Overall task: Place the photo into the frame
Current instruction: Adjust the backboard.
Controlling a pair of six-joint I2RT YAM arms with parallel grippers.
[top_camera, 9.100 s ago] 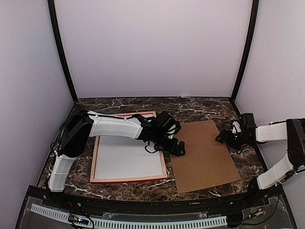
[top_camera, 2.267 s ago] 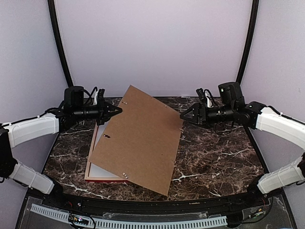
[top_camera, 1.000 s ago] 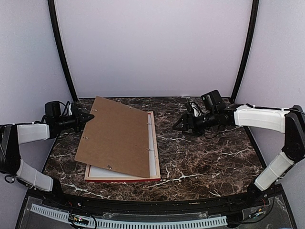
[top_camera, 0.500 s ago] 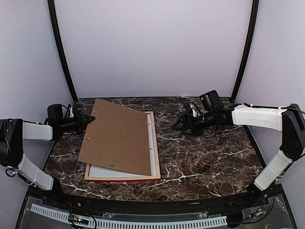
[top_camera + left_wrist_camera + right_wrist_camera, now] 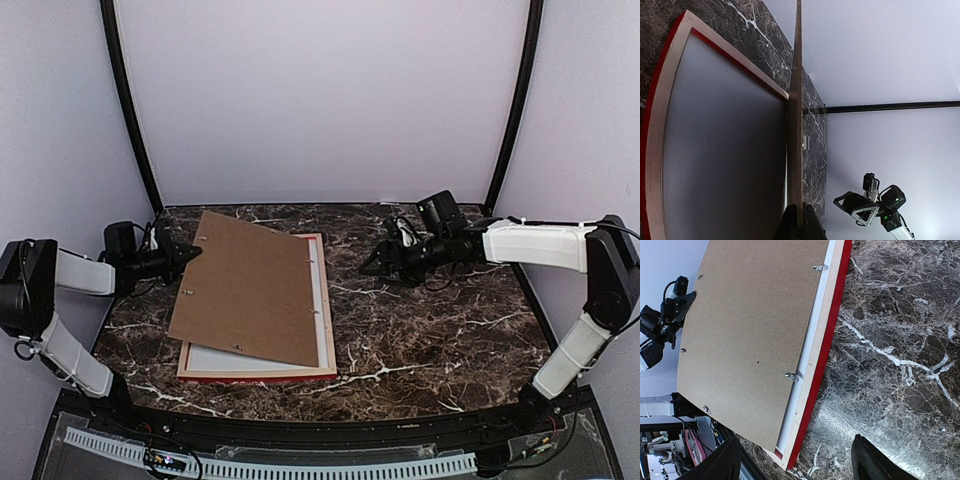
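The frame lies back side up on the left half of the table, with red outer edges and pale wood rails. A brown backing board slants over it, its right edge down near the frame's right rail and its far-left corner raised. My left gripper is shut on that corner, and the board shows edge-on between its fingers. A white sheet fills the frame beneath the board. The photo is hidden. My right gripper hovers open and holds nothing, right of the frame.
Dark marble tabletop stretches to the right of the frame. Small metal tabs stick out along the board's right edge. Pale walls and black corner posts close off the back and sides.
The right gripper moved to the left. The left gripper lifted the board over the frame. In the last second the board shifted slightly right.
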